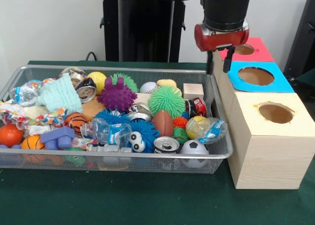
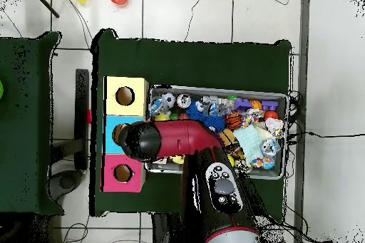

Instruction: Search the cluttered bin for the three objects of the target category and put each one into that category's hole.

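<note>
A wire mesh bin [image 1: 98, 156] holds a jumble of toys: a purple spiky ball [image 1: 117, 96], a green spiky ball [image 1: 166, 100], a brown football [image 1: 162, 122], a small soccer ball [image 1: 193, 148] and a drinks can [image 1: 166, 145]. To its right stand three wooden boxes with round holes, topped red [image 1: 258, 50], blue [image 1: 256, 76] and cream [image 1: 275, 112]. My gripper [image 1: 219, 63] hangs open and empty above the gap between the bin's far right corner and the blue box. In the overhead view the arm's head [image 2: 134, 139] covers the blue box's hole.
Also in the bin are a wooden block [image 1: 193, 91], a baseball [image 1: 148, 87], a mini basketball [image 1: 75, 121], a mint knitted cloth [image 1: 60, 94] and crinkly plastic bags [image 1: 206, 129]. Green cloth [image 1: 147, 200] covers the table. From overhead, the bin [image 2: 214, 89] lies right of the boxes.
</note>
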Action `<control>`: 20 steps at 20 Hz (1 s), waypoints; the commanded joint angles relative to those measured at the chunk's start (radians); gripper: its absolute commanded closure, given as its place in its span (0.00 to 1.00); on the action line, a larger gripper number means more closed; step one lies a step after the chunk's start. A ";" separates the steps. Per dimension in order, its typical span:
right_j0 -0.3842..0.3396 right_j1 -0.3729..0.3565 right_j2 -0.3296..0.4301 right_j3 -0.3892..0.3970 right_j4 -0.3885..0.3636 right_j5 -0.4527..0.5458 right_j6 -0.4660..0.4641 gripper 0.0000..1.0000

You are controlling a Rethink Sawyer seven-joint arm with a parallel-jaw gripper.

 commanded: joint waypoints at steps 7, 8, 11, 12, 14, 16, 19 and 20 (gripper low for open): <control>-0.038 0.086 0.055 -0.044 -0.040 -0.147 0.057 0.00; -0.027 0.094 0.048 -0.061 -0.047 -0.151 0.060 0.00; -0.022 0.107 0.047 -0.080 -0.043 -0.151 0.064 0.00; -0.022 0.114 0.047 -0.089 -0.044 -0.155 0.062 0.00; -0.017 0.140 0.043 -0.122 -0.055 -0.172 0.055 0.00; -0.016 0.166 0.046 -0.150 -0.061 -0.175 0.043 0.00; -0.015 0.185 0.046 -0.175 -0.067 -0.171 0.033 0.00; -0.017 0.190 0.048 -0.179 -0.070 -0.173 0.030 0.00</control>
